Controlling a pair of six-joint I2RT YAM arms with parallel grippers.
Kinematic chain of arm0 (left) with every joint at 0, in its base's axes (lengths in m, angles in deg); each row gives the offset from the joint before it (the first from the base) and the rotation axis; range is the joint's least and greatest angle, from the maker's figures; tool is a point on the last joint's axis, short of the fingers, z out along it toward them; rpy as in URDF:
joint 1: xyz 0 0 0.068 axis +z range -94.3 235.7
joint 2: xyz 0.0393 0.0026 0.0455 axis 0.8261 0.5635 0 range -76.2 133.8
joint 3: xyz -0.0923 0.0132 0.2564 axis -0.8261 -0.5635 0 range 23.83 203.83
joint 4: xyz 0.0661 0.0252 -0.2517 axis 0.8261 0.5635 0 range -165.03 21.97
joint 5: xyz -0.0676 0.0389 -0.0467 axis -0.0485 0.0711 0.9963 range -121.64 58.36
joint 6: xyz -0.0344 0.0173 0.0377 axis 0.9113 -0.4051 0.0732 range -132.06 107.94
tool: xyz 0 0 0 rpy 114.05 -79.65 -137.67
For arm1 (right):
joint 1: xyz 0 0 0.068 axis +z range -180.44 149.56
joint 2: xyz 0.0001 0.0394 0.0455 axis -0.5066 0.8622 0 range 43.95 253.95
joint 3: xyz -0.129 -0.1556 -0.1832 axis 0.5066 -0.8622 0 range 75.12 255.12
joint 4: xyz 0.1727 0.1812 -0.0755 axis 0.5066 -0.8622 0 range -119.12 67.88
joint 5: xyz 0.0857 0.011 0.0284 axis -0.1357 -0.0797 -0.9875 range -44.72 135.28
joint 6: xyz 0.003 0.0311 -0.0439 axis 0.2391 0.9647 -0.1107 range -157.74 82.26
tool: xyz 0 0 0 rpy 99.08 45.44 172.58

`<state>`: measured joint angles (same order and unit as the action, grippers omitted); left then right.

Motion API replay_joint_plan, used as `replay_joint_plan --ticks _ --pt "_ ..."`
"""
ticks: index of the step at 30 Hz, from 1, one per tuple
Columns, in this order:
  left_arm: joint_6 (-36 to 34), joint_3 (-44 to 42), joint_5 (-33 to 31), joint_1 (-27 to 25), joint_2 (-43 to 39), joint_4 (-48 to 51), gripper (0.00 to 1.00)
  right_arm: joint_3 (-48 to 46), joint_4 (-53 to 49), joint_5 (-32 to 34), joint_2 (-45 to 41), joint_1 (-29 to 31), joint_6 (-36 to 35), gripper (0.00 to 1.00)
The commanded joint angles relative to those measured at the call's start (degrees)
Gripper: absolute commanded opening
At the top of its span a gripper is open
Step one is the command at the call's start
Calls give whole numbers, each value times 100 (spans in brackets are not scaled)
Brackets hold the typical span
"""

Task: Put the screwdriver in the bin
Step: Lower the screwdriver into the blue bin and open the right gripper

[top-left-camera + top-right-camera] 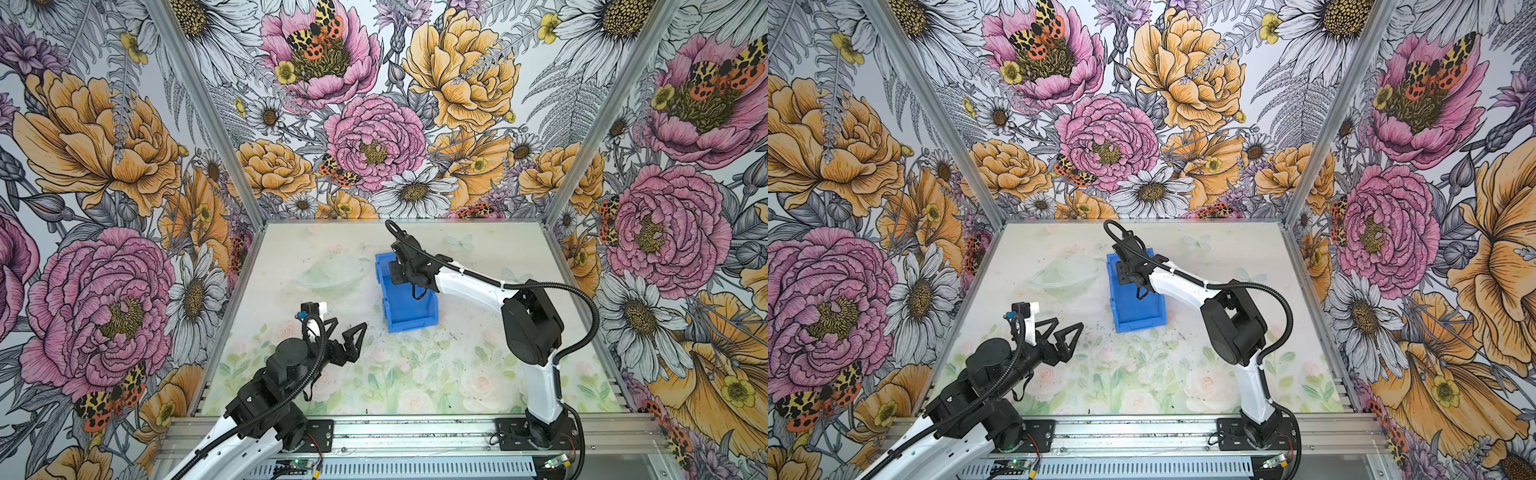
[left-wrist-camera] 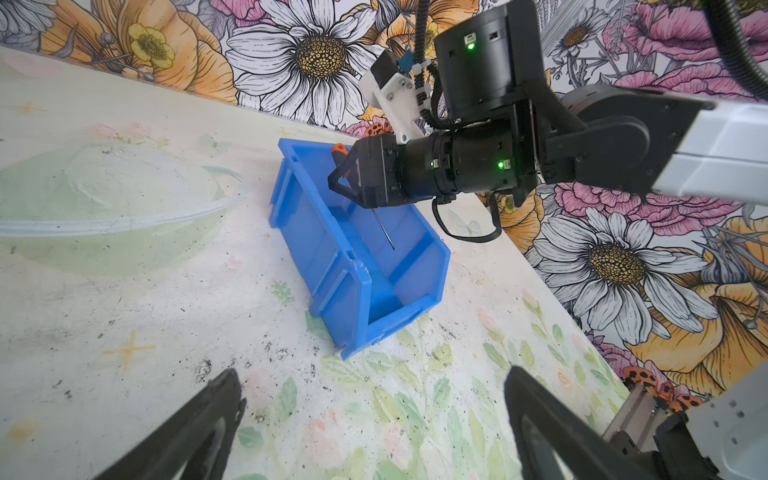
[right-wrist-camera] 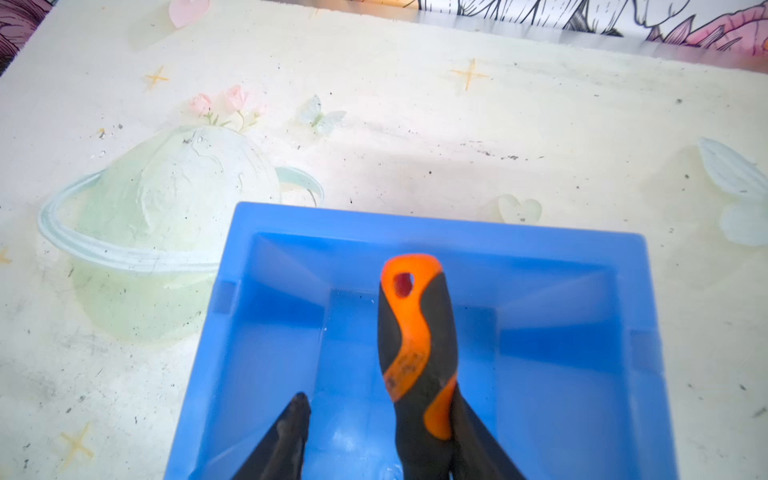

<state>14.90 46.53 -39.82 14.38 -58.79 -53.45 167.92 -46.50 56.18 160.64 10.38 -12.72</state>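
The blue bin (image 1: 409, 316) (image 1: 1136, 311) stands mid-table in both top views. My right gripper (image 1: 399, 274) (image 1: 1124, 274) reaches down into its far end. In the right wrist view the jaws of that gripper (image 3: 374, 399) stand apart over the bin's floor (image 3: 353, 415). The screwdriver (image 3: 415, 345), with its orange-and-black handle, leans against one finger, and a clear gap separates it from the other finger (image 3: 297, 419). The left wrist view shows its thin shaft (image 2: 384, 230) slanting down inside the bin (image 2: 332, 249). My left gripper (image 1: 347, 332) (image 2: 374, 378) hovers open and empty near the table's left front.
A pale planet picture (image 1: 328, 272) is printed on the table mat left of the bin. Floral walls close in the back and both sides. An aluminium rail (image 1: 415, 434) with both arm bases runs along the front edge.
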Motion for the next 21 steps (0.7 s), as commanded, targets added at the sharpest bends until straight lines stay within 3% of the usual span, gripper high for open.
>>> replay_joint_plan --ticks 1,10,21 --pt "-59 -38 116 60 -70 2 99 -91 74 142 -202 65 55 54" --pt "-137 92 203 57 -58 73 99 -182 157 54 277 197 461 55" --pt "-138 199 203 62 -168 250 99 -508 417 -165 699 205 849 72"
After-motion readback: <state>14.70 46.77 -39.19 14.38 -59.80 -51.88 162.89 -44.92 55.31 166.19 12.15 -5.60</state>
